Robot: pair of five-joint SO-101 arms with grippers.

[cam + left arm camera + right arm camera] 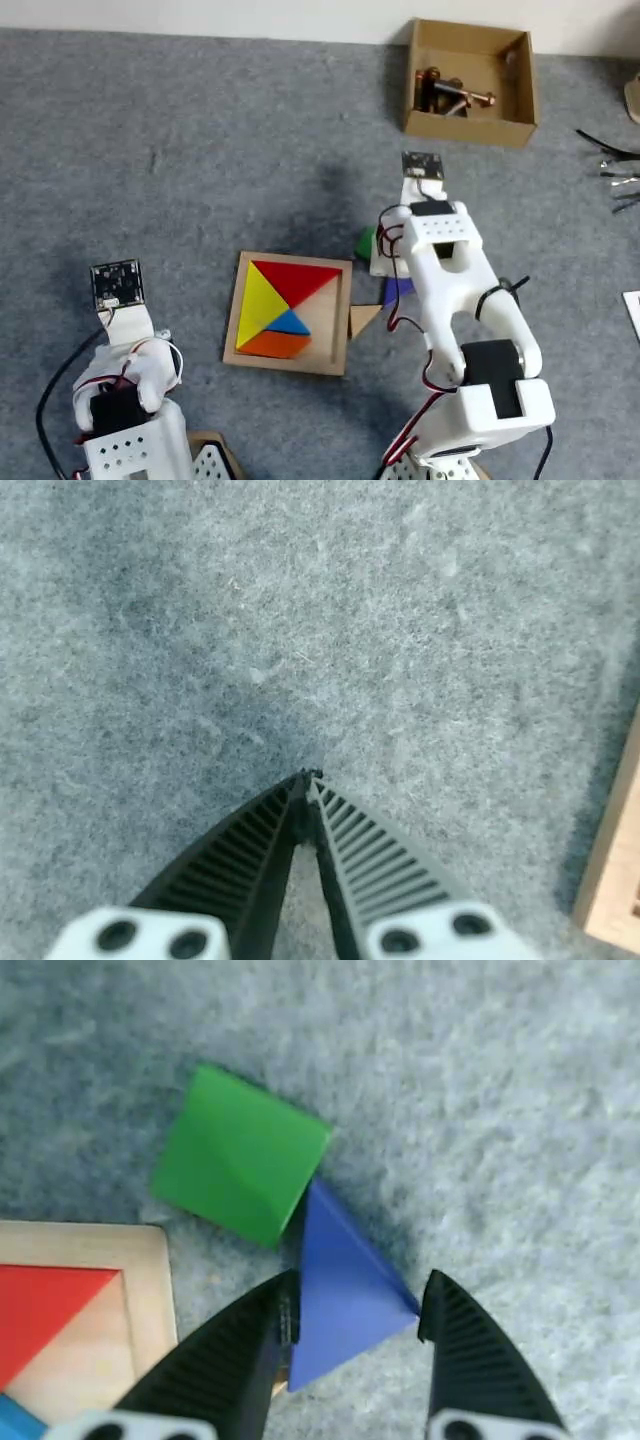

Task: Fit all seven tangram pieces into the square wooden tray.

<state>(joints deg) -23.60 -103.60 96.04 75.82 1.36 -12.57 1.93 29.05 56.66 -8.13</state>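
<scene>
Down low, right pincer (pixel 360 1298) spans the blue triangle (pixel 335 1275), jaws apart; left pincer (pixel 306 778) rests closed.

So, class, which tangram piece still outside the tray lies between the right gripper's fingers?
The blue triangle; the green square lies beyond the right gripper, and the wooden triangle rests beside the tray.

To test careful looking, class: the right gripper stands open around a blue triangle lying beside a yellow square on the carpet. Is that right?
No: the square is green, not yellow, as the right wrist view shows. The right gripper does stand open around the blue triangle beside it on the carpet.
</scene>
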